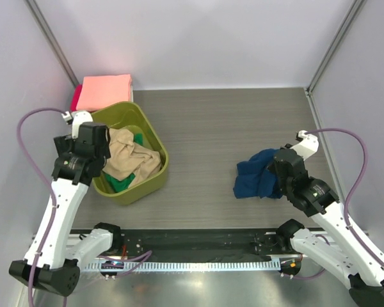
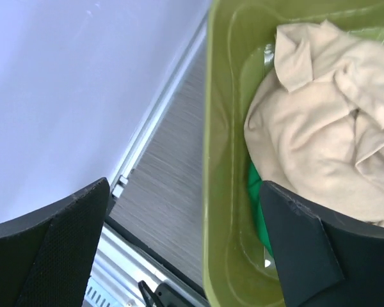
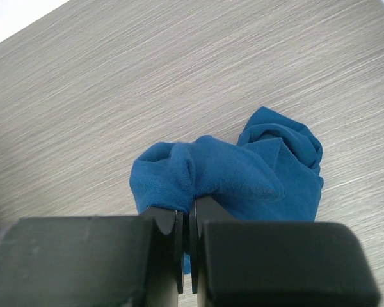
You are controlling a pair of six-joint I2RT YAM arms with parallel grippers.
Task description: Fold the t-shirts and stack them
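A crumpled blue t-shirt (image 1: 255, 178) (image 3: 243, 173) hangs from my right gripper over the table at the right. My right gripper (image 1: 276, 171) (image 3: 191, 214) is shut on a fold at its right edge. At the left, a tan t-shirt (image 1: 129, 157) (image 2: 320, 128) lies bunched over a green one (image 1: 120, 183) (image 2: 256, 198) inside the olive tub. My left gripper (image 1: 93, 153) (image 2: 185, 246) hangs open over the tub's left wall, one finger outside it and one inside, holding nothing. A folded salmon-pink t-shirt (image 1: 105, 89) rests on a red one (image 1: 75, 100) at the back left.
The olive-green plastic tub (image 1: 152, 135) (image 2: 219, 192) stands left of centre, next to the left wall. A black rail with a white toothed strip (image 1: 198, 259) runs along the near edge between the arm bases. Bare grey table (image 1: 211, 134) lies between the tub and the blue shirt.
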